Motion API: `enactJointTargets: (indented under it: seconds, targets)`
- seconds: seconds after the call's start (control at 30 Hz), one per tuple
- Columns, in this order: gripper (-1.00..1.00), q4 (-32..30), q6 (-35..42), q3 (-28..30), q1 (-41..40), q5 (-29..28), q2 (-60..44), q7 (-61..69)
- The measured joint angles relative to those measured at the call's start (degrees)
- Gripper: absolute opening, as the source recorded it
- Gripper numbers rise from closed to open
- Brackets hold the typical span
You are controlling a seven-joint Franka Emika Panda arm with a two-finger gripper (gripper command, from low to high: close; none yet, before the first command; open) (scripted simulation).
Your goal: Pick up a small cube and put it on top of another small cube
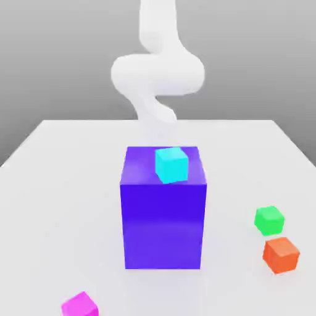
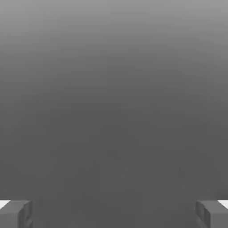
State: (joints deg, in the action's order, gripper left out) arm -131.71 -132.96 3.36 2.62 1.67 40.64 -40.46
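Exterior view, nearest first: the small cube [image 1: 80,305], bright magenta-pink, lay on the white table [image 1: 55,185] at the front edge of the picture, toward the exterior view's left, with nothing touching it. It sat well apart from the other small cubes and a little in front and to the left of the tall purple-blue block [image 1: 163,225].

Toward the exterior view's right, an orange cube [image 1: 281,255] rested on the table, and a green cube [image 1: 269,220] stood just behind it, close by but with a sliver of table between them.

The purple-blue block stood upright near the middle of the table, far bigger than any of the cubes. On its top face sat a cyan cube [image 1: 171,164], turned a little askew to the block's edges and set toward the right front part of that face.

Behind the block, the white arm [image 1: 157,73] rose in a curve above the far side of the table, against a grey background.

From the hand view, the gripper [image 2: 114,213] had its two grey fingertips [image 2: 15,213] spread wide, one at each lower corner, with nothing between them and plain grey beyond.
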Motion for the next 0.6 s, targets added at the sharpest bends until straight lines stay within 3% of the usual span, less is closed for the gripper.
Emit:
enactJointTargets:
  seconds: [0.33,0.6]
  targets:
    - [0.00,0.31,-4.76,12.22,8.39,9.18,-21.03,23.50]
    - [0.00,0.60,-8.30,16.51,9.51,17.45,-37.82,42.71]
